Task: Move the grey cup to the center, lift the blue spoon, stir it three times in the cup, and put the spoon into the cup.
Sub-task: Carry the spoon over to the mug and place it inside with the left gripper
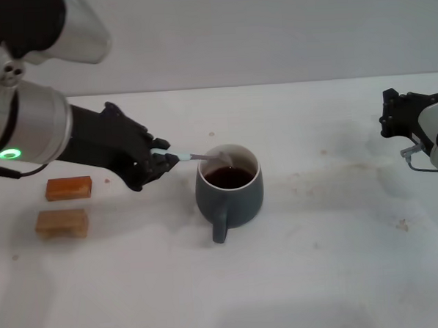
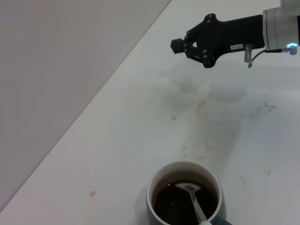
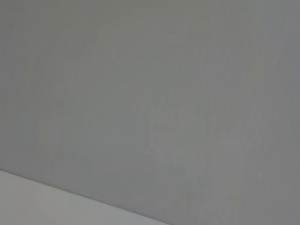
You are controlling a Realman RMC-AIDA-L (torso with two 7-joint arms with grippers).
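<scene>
- L gripper (image 1: 162,159) jaws clamped on blue spoon (image 1: 193,157) handle end; bowl hangs above dark liquid in grey cup (image 1: 230,193), just ahead of jaws.
- Spoon: light, stiff, slim, likely slippery; grip at handle end.
- Cup: heavy-ish, fragile, spill risk.
- R gripper (image 1: 393,114) parked far off; jaws: shut.
</scene>
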